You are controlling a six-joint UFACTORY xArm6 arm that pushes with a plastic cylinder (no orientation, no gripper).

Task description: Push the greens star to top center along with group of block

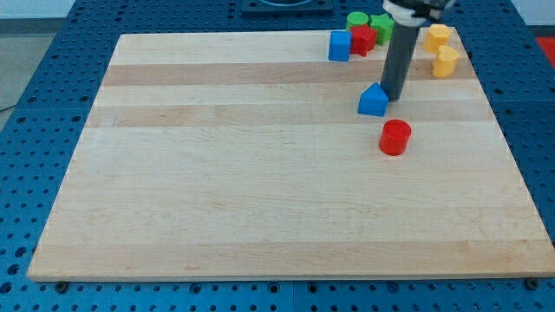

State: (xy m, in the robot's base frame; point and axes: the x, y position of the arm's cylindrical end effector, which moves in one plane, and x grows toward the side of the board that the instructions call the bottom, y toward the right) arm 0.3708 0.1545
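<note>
My tip (392,95) is sitting just to the view's right of a blue block (373,100), touching or nearly so. No end effector w/ jaws here, just a rod, so nothing is being gripped.

The green star (381,26) is lying at the top edge of the surface (260,173), partly hidden behind the rod, already packed w/ a green cylinder (356,19), red block (362,38) & blue cube (339,45). That group is probably the target cluster.

A red cylinder (395,137) is standing alone below; two yellow blocks (442,50) are off to the right.

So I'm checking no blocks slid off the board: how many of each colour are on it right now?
Blue: 2, the cube and the block beside my tip
Red: 2, and the cylinder
Green: 2, and
Yellow: 2, and
Total: 8
</note>
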